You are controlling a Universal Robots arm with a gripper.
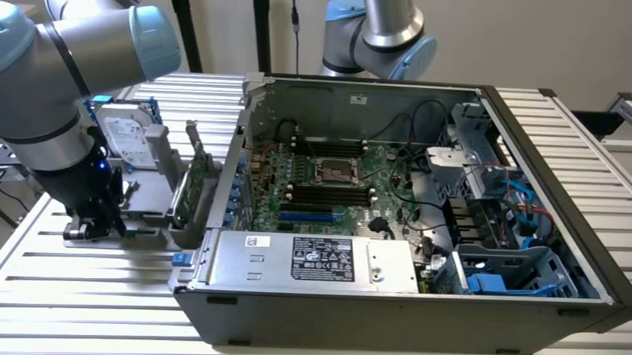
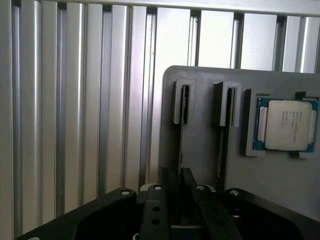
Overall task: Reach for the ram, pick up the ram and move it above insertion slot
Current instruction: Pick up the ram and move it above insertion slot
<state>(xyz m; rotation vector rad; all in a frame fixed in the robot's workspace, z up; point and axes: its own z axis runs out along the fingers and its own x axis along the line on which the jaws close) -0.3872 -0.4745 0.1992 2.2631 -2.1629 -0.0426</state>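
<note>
Ribbed metal desk [image 1: 89, 281] before a plain pale wall [image 1: 553, 37].
The desk is built of silvery grooved aluminium profiles that catch soft, even light; at twelve o'clock in the exterior view the bare beige wall rises, with dark upright posts [image 1: 262, 33] before it near eleven o'clock.

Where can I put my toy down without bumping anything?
The table is bare on the near side of the gray holder, on the exterior view's left of the computer case. A thinner bare strip runs along the case's other side. Crowded: the holder under the gripper, and inside the case.
</note>
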